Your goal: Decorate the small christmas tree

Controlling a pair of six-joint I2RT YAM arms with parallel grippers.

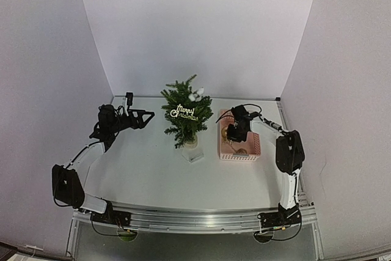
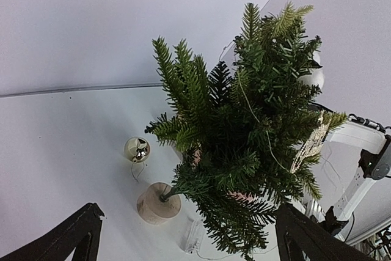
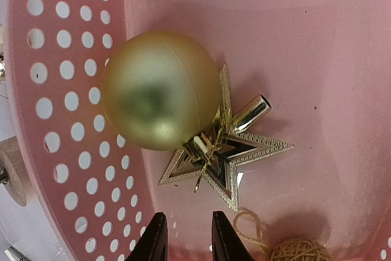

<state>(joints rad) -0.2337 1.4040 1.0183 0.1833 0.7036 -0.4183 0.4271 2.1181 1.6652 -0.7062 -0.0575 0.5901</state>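
Top external: places bushy dark-green small christmas tree (image 1: 186, 114) between wide-spread left end effector (image 1: 149, 115) and right end effector (image 3: 186, 236), fingers nearly together, grip unclear, inside pink perforated basket (image 1: 253, 151).

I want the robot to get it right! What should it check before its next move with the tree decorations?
1. The small dark green fir tree stands upright on the table: ok.
2. The left gripper is open and empty, beside the tree: ok.
3. The right gripper is in the pink perforated plastic basket: ok.
4. The matte gold ball and shiny gold star lie in the basket, touching: ok.
5. The right gripper has an ornament: not ok, narrow jaws with nothing between them.
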